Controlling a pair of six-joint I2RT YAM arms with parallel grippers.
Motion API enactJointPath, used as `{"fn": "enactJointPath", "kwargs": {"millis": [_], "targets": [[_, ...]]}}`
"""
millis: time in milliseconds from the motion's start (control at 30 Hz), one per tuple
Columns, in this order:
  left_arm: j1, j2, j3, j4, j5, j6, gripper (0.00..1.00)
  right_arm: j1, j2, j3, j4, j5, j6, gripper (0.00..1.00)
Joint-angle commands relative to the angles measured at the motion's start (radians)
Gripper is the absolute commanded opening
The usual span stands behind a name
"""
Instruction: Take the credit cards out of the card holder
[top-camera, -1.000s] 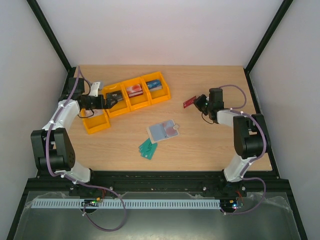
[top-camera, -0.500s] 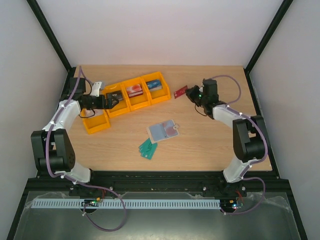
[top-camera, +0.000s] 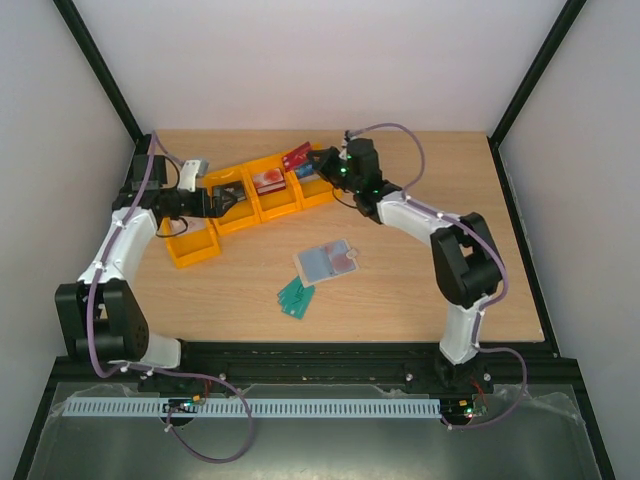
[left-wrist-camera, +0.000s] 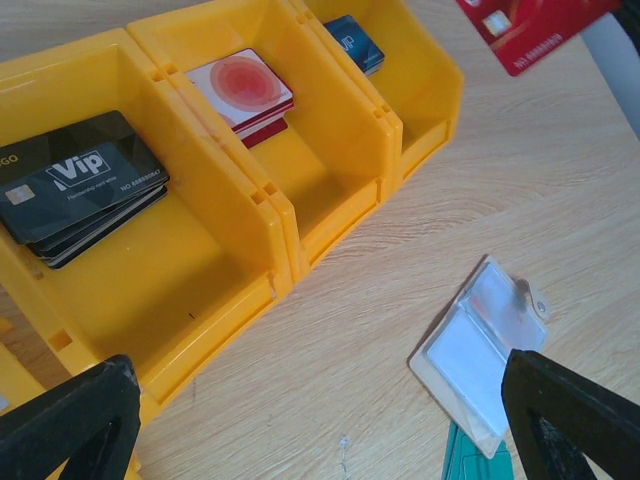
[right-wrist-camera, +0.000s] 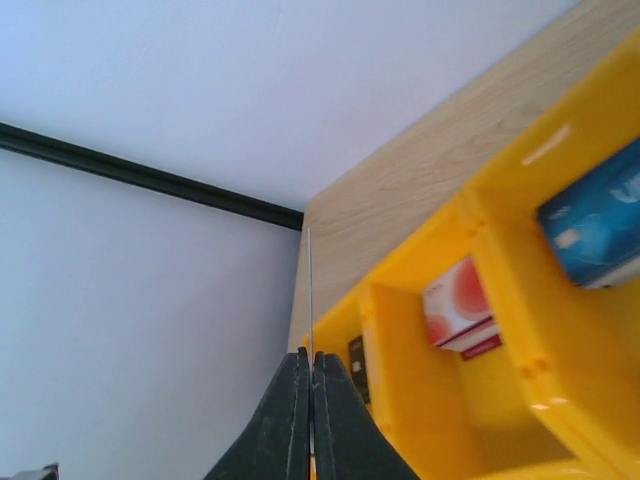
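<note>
The card holder (top-camera: 328, 260) lies open on the table, its pale blue-grey inner face up; it also shows in the left wrist view (left-wrist-camera: 482, 352). My right gripper (top-camera: 322, 166) is shut on a dark red credit card (top-camera: 297, 157) and holds it above the right-hand yellow bins. The card shows edge-on between the fingers in the right wrist view (right-wrist-camera: 310, 290) and flat in the left wrist view (left-wrist-camera: 530, 30). My left gripper (top-camera: 224, 200) is open and empty, hovering over the bin of black cards; its fingertips (left-wrist-camera: 70, 420) stand wide apart.
A row of yellow bins (top-camera: 250, 165) runs along the back left. They hold black VIP cards (left-wrist-camera: 85, 185), whitish cards with a red circle (left-wrist-camera: 240, 85) and blue cards (left-wrist-camera: 352, 40). Green cards (top-camera: 296, 296) lie just in front of the card holder.
My right arm has swung left across the table, carrying the dark red card from the right side to above the yellow bins. The left gripper has risen a little.
</note>
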Motion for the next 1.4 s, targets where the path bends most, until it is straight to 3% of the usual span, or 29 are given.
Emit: {"fn": "enactJointPath", "kwargs": {"millis": [0, 167, 300, 533, 700, 1000, 1367], "targets": [[-0.005, -0.043, -0.027, 0.001, 0.011, 0.004, 0.99, 0.054, 0.087, 0.102, 0.070, 0.114, 0.070, 0.02], [-0.005, -0.065, -0.033, 0.001, 0.011, 0.004, 0.99, 0.091, 0.196, 0.171, 0.093, 0.196, 0.161, 0.02], [-0.005, -0.070, -0.038, 0.001, 0.004, 0.009, 0.99, 0.109, 0.251, 0.229, 0.086, 0.167, 0.183, 0.02], [-0.005, -0.063, -0.047, 0.008, 0.004, 0.008, 0.99, 0.111, 0.197, 0.193, 0.048, 0.180, 0.129, 0.02], [-0.005, -0.066, -0.050, 0.009, 0.002, 0.006, 0.99, 0.073, 0.022, 0.016, 0.008, 0.200, 0.026, 0.02], [-0.005, -0.062, -0.058, 0.015, 0.007, 0.003, 0.99, -0.180, -0.250, -0.375, -0.200, 0.146, -0.103, 0.02], [-0.003, -0.081, -0.081, 0.029, 0.013, -0.017, 0.99, -0.336, -0.129, -0.488, -0.280, -0.027, -0.180, 0.02]]}}
